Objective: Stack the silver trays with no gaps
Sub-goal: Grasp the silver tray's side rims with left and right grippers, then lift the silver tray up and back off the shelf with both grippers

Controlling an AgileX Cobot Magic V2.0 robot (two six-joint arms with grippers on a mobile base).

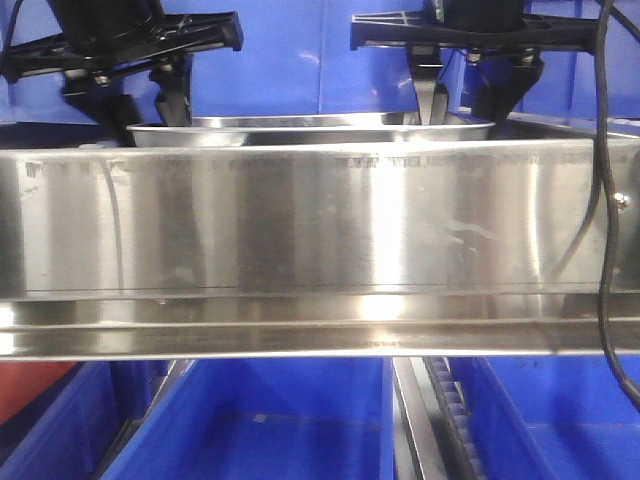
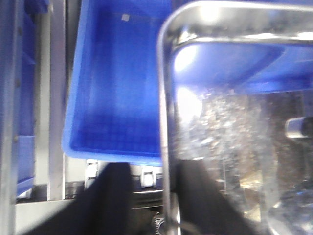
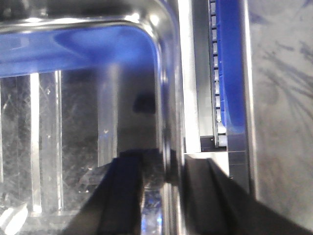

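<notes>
Silver tray (image 1: 310, 128) rim between both arms' jaws

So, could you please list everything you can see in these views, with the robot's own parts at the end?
silver tray: one, shiny silver, just above the shelf rail, between the two grippers.
shelf rail: one, brushed steel, across the middle of the front view.
blue bins: at least three, blue, below the rail.
black cable: one, black, hanging down the right edge of the front view.
left gripper: one, black, fingers either side of the tray's left rim.
right gripper: one, black, fingers either side of the tray's right rim.
</notes>
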